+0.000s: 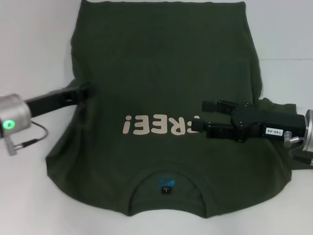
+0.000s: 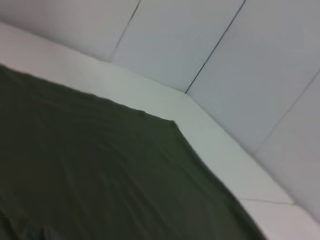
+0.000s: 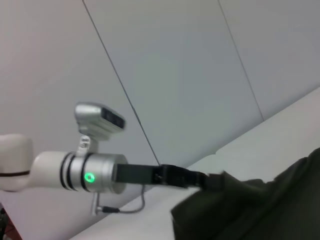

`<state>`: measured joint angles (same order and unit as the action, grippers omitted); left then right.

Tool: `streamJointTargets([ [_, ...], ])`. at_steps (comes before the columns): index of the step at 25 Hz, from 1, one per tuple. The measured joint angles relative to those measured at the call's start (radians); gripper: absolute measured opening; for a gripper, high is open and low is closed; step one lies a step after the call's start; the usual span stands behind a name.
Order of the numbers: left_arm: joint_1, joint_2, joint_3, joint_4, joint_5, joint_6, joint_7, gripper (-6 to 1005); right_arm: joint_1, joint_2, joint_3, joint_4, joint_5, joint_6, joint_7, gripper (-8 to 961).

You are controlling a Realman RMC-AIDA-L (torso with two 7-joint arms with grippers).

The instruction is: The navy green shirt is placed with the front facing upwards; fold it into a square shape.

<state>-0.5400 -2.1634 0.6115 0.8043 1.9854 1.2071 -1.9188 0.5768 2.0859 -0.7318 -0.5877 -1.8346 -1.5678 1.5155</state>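
So my left end effector (image 1: 90, 90) is right at the left edge of the navy green shirt (image 1: 161, 73), around the sleeve. It's gripping cloth. My right end effector (image 1: 204, 117) hangs over the shirt's right side by the "FREE!" print (image 1: 159, 125), fingers a bit apart, nothing in them. The shirt lies flat on the desk (image 1: 34, 186), long axis running away from me, collar (image 1: 166, 183) nearest. Both arms look about equally close.
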Motion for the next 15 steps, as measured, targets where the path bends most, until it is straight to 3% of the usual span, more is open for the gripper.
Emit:
streamJointTargets([
  [4,-0.041,0.0,-0.011,-0.14,-0.048,-0.076,-0.003,7,0.0,0.0,0.0,-0.001,-0.001,0.0,-0.001,913],
  [6,-0.045,-0.003,-0.012,-0.18,-0.093,-0.116,0.003,75,-0.001,0.0,0.0,-0.002,-0.002,0.0,0.0,912],
  [15,-0.034,-0.004,-0.014,-0.209,-0.188,-0.092,0.055,316,-0.008,-0.004,0.003,-0.006,-0.002,-0.005,0.009,909],
])
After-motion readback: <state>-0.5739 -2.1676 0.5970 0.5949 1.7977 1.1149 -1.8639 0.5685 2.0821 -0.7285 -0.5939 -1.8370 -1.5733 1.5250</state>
